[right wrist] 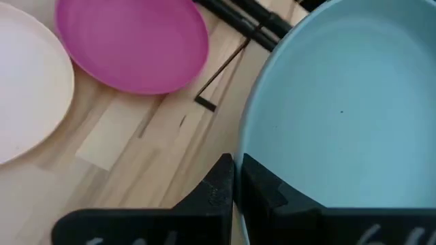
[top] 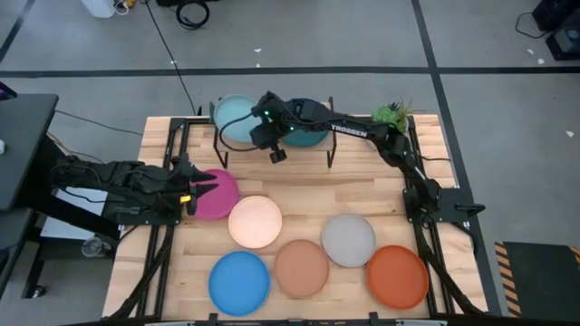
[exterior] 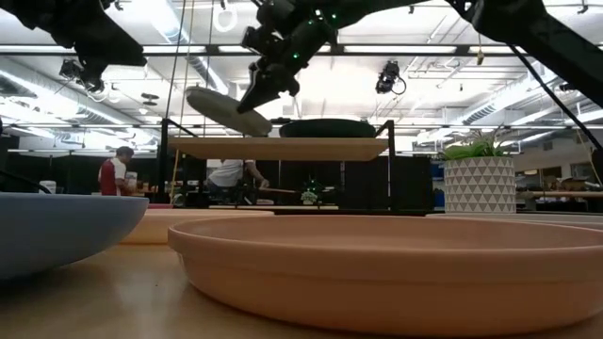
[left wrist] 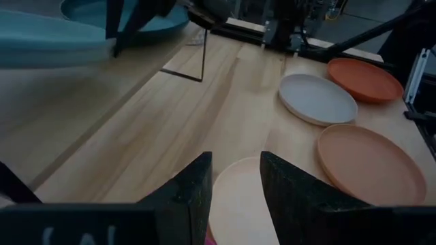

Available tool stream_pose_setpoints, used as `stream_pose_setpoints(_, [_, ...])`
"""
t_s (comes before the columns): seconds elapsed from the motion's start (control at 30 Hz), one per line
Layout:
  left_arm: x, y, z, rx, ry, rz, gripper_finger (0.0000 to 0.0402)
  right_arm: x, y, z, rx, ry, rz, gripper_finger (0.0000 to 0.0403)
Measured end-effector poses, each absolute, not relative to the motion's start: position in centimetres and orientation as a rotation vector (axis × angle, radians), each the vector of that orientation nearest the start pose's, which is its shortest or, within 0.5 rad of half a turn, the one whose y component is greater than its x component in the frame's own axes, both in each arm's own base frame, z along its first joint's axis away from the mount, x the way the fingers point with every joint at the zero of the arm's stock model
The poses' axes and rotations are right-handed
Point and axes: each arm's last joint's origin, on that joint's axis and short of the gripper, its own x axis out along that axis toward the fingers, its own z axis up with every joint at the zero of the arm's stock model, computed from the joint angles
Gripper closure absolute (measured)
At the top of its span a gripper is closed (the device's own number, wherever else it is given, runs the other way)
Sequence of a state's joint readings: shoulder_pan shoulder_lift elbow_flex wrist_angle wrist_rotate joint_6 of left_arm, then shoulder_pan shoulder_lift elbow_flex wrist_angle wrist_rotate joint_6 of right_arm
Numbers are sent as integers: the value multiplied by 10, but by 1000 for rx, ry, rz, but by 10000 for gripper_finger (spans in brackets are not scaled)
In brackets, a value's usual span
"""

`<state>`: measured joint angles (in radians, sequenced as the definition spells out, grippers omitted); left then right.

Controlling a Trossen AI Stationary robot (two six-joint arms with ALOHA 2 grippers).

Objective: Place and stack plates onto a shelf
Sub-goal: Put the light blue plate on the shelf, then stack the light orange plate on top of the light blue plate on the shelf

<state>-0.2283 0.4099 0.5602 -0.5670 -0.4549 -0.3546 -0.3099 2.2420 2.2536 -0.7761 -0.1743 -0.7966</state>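
Note:
The shelf (top: 272, 145) (exterior: 278, 148) stands at the table's far edge. The dark teal plate (top: 308, 136) (exterior: 330, 127) lies flat on its right half. My right gripper (right wrist: 235, 180) (top: 272, 138) is shut on the light blue plate (top: 234, 122) (exterior: 221, 108) over the shelf's left half. My left gripper (left wrist: 235, 184) (top: 204, 186) is part open in the air, well above the magenta plate (top: 217, 195) (right wrist: 133, 44). The cream (top: 255, 222), bright blue (top: 240, 281), tan-peach (top: 301, 269), grey (top: 349, 240) and orange (top: 397, 276) plates lie flat on the table. My right gripper pinches the light blue plate's rim (right wrist: 255, 160) on the side nearest the teal plate, one finger inside the plate and one outside. The fingers come from above, slanting down. The plate is tilted, its free side (exterior: 198, 96) raised, its held side just above the shelf board.
A potted plant (top: 391, 116) (exterior: 480, 184) stands at the table's far right corner, beside the shelf. The shelf's black legs (top: 220, 145) stand on the table between the arms. People sit in the room beyond (exterior: 118, 174). Bare wood shows between the shelf and the row of plates.

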Motion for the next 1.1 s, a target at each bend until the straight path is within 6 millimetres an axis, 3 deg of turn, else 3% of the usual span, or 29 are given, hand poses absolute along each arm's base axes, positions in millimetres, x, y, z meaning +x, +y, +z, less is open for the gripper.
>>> stream_pose_setpoints(0.6, [97,-10,307,-96,124,231,269,468,-154,295,-516,831,187,377])
stream_pose_setpoints(0.93, [96,-9,309,-93,120,229,269,467,-155,294,-537,872,154,306])
stream_pose_setpoints(1.1, [96,-9,309,-69,125,227,269,466,-142,303,-563,880,134,282])
